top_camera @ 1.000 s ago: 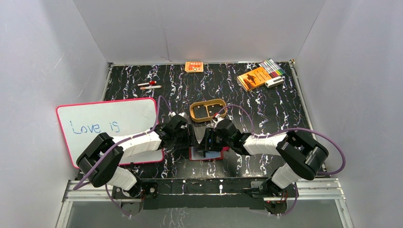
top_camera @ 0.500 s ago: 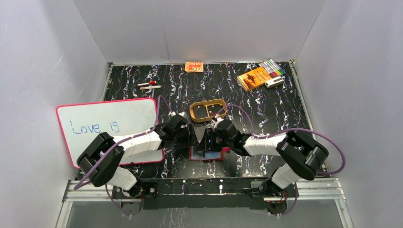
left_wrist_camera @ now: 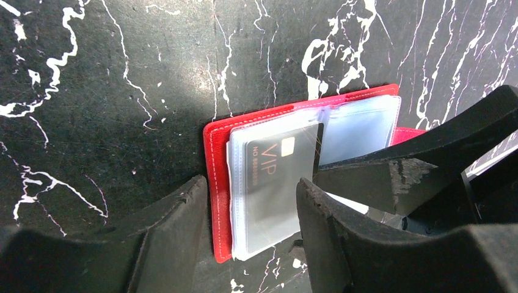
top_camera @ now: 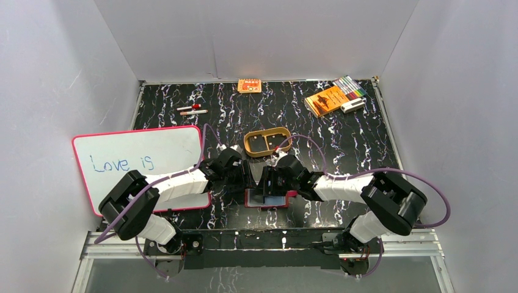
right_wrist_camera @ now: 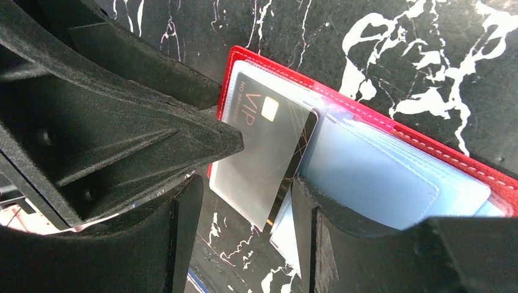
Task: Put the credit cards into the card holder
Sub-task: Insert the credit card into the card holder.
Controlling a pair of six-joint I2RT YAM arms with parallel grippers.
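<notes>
The red card holder [top_camera: 267, 199] lies open on the black marbled table near the front edge, its clear sleeves facing up. A dark "VIP" credit card [left_wrist_camera: 278, 177] sits in the left sleeve, and its long edge [right_wrist_camera: 299, 165] shows along the sleeve's opening. The right sleeves are empty, bluish clear plastic. My left gripper [left_wrist_camera: 250, 226] stands open astride the holder's left half. My right gripper [right_wrist_camera: 244, 232] is open over the dark card's lower corner, one finger [right_wrist_camera: 324, 226] on the blue sleeves. Both grippers [top_camera: 256, 178] meet above the holder.
A whiteboard [top_camera: 140, 162] reading "Love is" lies to the left under my left arm. A tan oval tray [top_camera: 267, 141] stands just behind the grippers. Pens [top_camera: 191, 110], an orange packet [top_camera: 249, 85], an orange booklet [top_camera: 325, 100] and markers [top_camera: 349, 86] lie along the back.
My right gripper's jaws have widened a little and that arm has shifted slightly. The left gripper has stayed put, but the card holder has slid slightly to the right.
</notes>
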